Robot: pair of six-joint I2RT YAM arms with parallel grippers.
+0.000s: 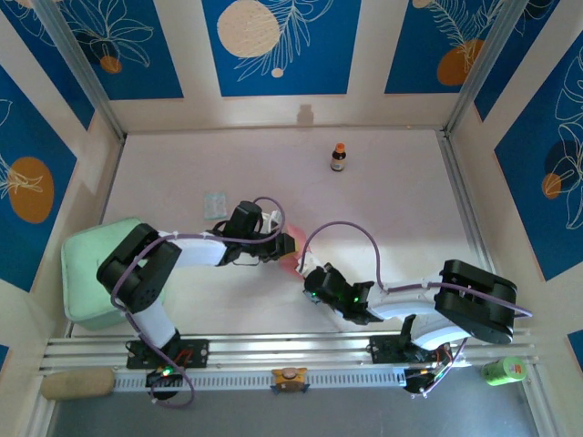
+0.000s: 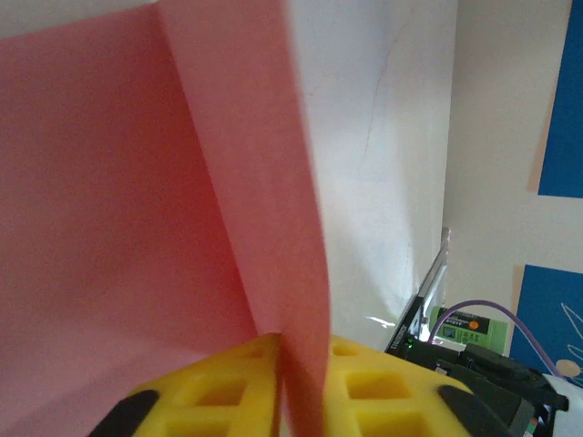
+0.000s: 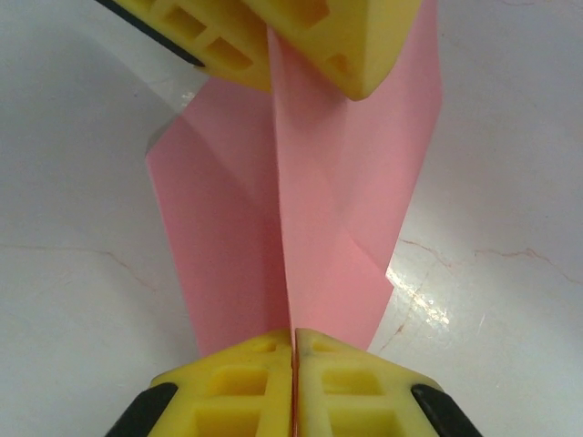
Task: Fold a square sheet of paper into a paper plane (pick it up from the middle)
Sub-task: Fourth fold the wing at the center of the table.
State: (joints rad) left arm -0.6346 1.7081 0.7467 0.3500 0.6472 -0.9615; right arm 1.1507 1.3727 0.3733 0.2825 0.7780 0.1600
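The square sheet of paper is salmon pink, folded along a centre crease, with diagonal creases on its flaps. It hangs between the two grippers over the table's middle. My right gripper is shut on the fold's near end. My left gripper is closing on the far end, directly opposite. In the left wrist view, the left gripper is closing on the paper, which spreads up and to the left. In the top view, the left gripper and right gripper hide most of the sheet.
A small brown bottle stands at the back centre. A pale translucent packet lies left of centre. A mint-green box sits at the left edge. A green can and a beige roll lie by the front rail.
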